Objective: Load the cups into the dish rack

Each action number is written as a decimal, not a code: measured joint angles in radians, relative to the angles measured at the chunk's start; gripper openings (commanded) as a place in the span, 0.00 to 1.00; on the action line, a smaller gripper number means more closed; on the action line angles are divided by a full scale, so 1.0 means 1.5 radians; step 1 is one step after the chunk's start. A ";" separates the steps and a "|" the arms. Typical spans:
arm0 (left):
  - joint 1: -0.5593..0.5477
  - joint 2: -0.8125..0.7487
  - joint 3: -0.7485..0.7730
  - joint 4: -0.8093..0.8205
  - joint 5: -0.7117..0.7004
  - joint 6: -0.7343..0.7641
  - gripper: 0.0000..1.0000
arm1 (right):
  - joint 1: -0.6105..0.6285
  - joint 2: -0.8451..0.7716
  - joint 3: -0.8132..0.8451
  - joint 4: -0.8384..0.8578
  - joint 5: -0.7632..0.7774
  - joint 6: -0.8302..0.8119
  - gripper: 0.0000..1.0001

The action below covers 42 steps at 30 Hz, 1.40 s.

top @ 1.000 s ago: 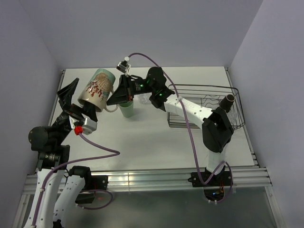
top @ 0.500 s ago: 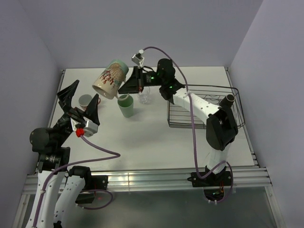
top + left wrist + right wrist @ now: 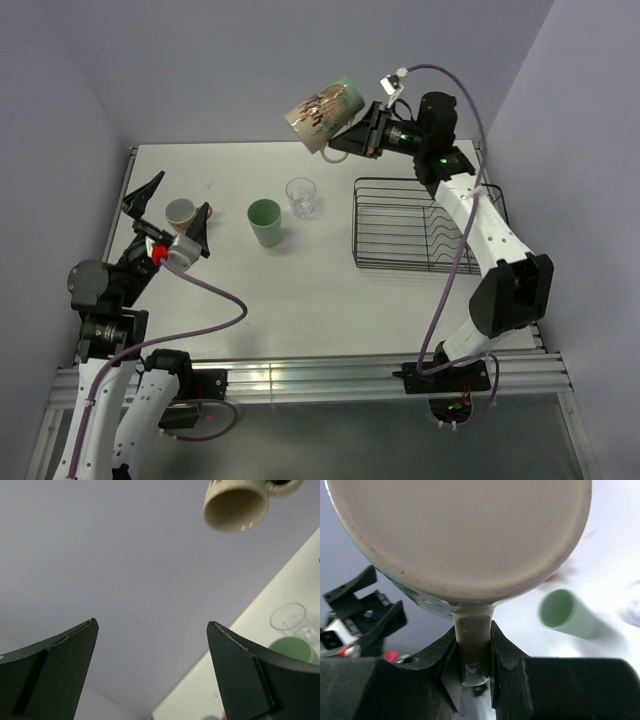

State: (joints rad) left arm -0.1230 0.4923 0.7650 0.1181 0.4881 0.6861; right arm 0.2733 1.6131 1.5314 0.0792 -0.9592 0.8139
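Observation:
My right gripper (image 3: 362,131) is shut on the handle of the cream patterned mug (image 3: 322,113) and holds it high in the air, tilted, left of the black wire dish rack's (image 3: 402,183) far left corner. In the right wrist view the fingers (image 3: 502,652) clamp the handle (image 3: 473,642) under the mug's base (image 3: 460,535). My left gripper (image 3: 185,190) is open and empty above the pinkish mug (image 3: 180,212). The green tumbler (image 3: 264,222) and a clear glass (image 3: 301,197) stand mid-table. The dark brown cup and the second glass do not show.
The rack sits at the table's right with its wavy dividers (image 3: 450,240) at its right end. The left wrist view looks up at the wall, with the mug (image 3: 237,502), the glass (image 3: 289,617) and the tumbler (image 3: 295,647) at its right.
My right gripper has carried the cream mug up and to the right, from beside the left gripper to near the rack. My left gripper opened wider and barely moved.

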 measured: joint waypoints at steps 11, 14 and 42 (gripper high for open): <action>0.000 0.107 0.104 -0.178 -0.067 -0.180 0.99 | -0.104 -0.147 0.000 -0.365 0.219 -0.371 0.00; 0.000 0.117 0.109 -0.201 -0.084 -0.225 0.99 | -0.104 -0.174 -0.022 -0.418 0.314 -0.450 0.00; 0.000 0.199 0.126 -0.243 -0.126 -0.403 0.99 | -0.104 -0.236 -0.363 -0.249 0.614 -0.596 0.00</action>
State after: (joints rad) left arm -0.1230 0.7906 0.9546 -0.2470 0.2993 0.0811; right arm 0.1169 1.2591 0.9867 -0.2939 -0.0387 -0.0799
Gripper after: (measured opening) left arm 0.993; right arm 0.285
